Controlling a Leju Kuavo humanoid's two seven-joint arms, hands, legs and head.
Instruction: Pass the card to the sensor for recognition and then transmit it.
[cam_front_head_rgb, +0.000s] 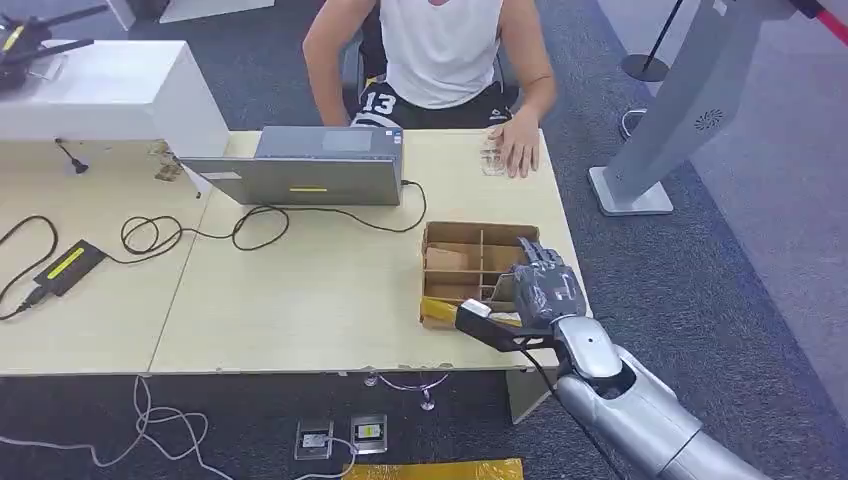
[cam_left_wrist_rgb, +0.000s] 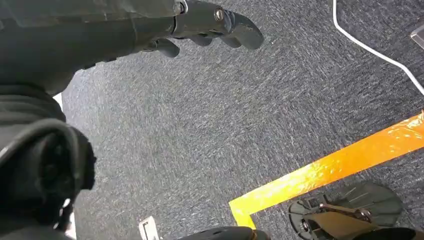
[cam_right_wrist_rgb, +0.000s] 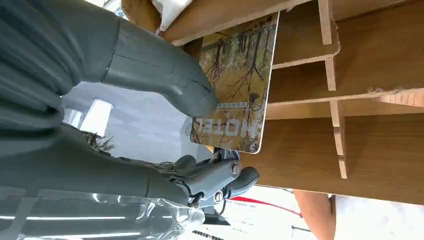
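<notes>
A card (cam_right_wrist_rgb: 235, 85) printed with trees and the word HOTEL stands at the edge of a brown cardboard divider box (cam_front_head_rgb: 445, 236) near the table's front right. My right hand (cam_front_head_rgb: 545, 285) is at the box's right side. In the right wrist view its thumb (cam_right_wrist_rgb: 170, 80) presses on the card's face and its dark fingers (cam_right_wrist_rgb: 220, 180) curl behind the card's lower edge, pinching it. My left hand (cam_left_wrist_rgb: 210, 25) hangs over dark carpet, fingers loosely spread, holding nothing.
A person sits at the table's far side with one hand (cam_front_head_rgb: 520, 145) flat on the table (cam_front_head_rgb: 300, 300). A grey laptop (cam_front_head_rgb: 310, 170) stands at the far middle, with cables and a black power brick (cam_front_head_rgb: 68, 265) to the left. A grey stand base (cam_front_head_rgb: 630, 190) is right of the table.
</notes>
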